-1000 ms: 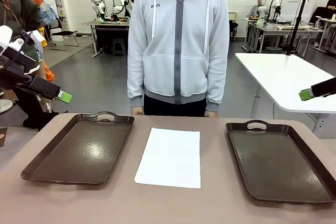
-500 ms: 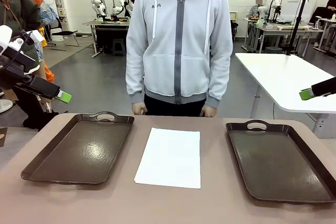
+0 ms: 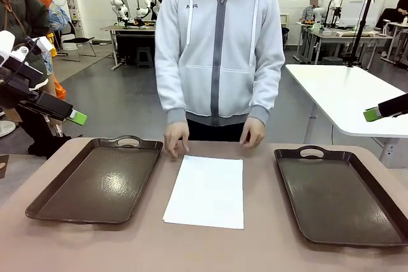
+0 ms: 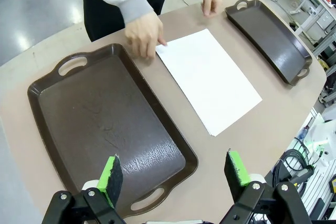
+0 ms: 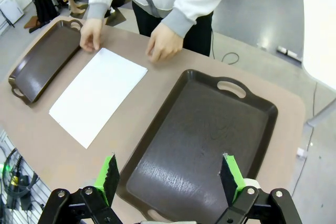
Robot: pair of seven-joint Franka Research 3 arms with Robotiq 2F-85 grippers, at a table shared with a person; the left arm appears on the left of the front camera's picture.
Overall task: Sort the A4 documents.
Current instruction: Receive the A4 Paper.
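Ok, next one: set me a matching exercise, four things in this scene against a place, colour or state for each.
1. A4 documents
2. right tray
3. left gripper
4. person's hand on the robot's left

a. open, held in the air
b. dark brown
c. at the paper's far corner
d. white, lying flat on the table

Pairs: 1-d, 2-b, 3-a, 4-c

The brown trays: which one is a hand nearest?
The robot's left tray: a person's hand is beside its far corner; the right tray has a wider gap.
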